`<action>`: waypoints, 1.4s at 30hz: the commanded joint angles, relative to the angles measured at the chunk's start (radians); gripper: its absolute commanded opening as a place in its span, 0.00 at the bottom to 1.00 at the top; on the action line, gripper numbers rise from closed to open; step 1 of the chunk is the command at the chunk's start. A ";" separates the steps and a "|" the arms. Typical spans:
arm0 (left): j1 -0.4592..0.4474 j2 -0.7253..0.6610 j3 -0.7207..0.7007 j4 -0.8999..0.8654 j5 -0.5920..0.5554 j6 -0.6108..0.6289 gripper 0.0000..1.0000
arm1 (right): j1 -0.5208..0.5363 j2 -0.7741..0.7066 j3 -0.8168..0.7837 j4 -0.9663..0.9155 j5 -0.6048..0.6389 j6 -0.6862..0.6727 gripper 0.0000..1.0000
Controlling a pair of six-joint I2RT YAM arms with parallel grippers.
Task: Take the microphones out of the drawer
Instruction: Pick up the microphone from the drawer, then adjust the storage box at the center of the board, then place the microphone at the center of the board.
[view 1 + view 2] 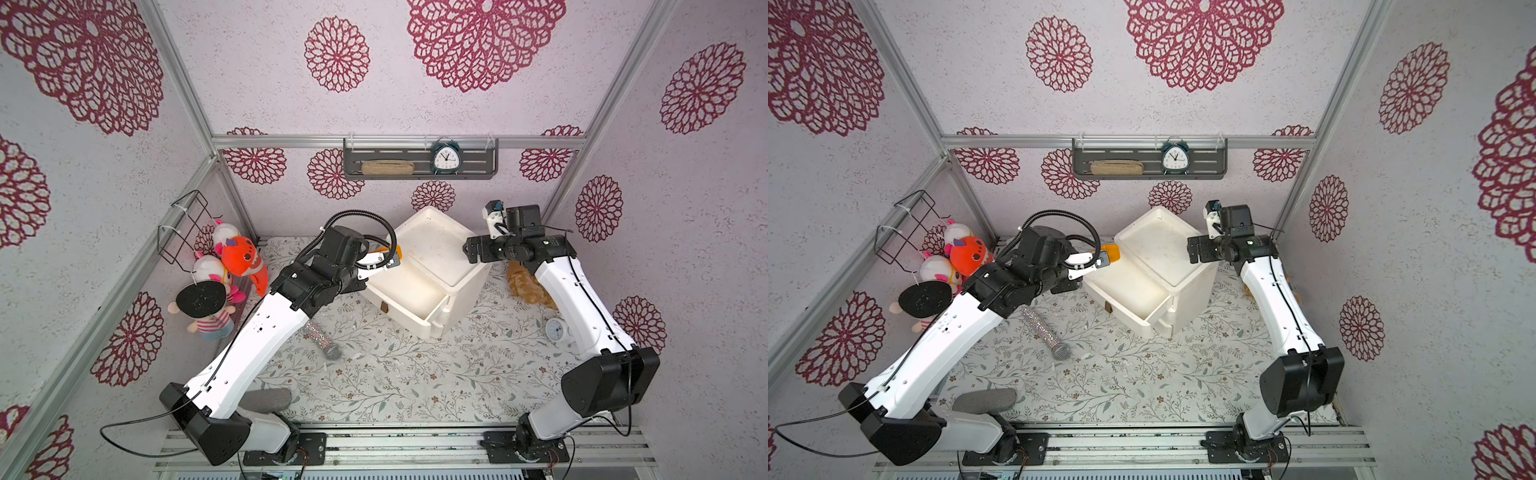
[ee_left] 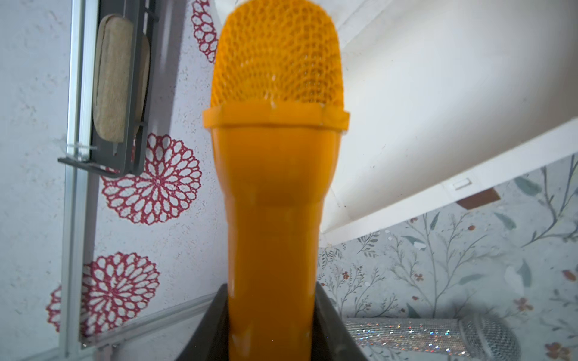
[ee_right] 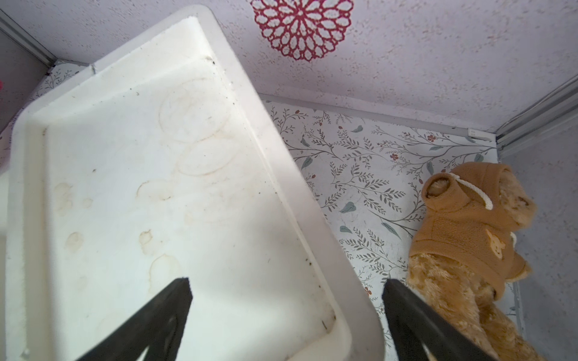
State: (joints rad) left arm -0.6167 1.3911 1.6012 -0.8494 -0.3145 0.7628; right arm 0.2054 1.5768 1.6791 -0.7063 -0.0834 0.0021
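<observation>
From the left wrist we see the orange microphone (image 2: 275, 187) close up, its handle clamped in the left gripper (image 2: 270, 300). In both top views only its orange head shows, held over the rim of the open drawer (image 1: 409, 291) beside the white cabinet (image 1: 436, 245). The right wrist shows the right gripper (image 3: 286, 283) more plainly, jaws wide apart and empty over the cabinet's stained top, with a brown plush bear (image 3: 469, 234) nearby. A glitter microphone (image 1: 1044, 332) lies on the table (image 1: 1163, 382).
</observation>
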 commanded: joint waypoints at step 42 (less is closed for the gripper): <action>0.433 -0.238 -0.875 0.185 0.039 -1.827 0.00 | -0.018 0.338 0.462 -0.217 -0.104 -0.092 0.89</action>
State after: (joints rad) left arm -0.2100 1.1687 0.7422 -0.7341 -0.3069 -1.0080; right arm 0.1925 1.9079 2.0922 -0.8616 -0.1703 -0.0612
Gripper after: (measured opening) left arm 0.366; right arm 0.891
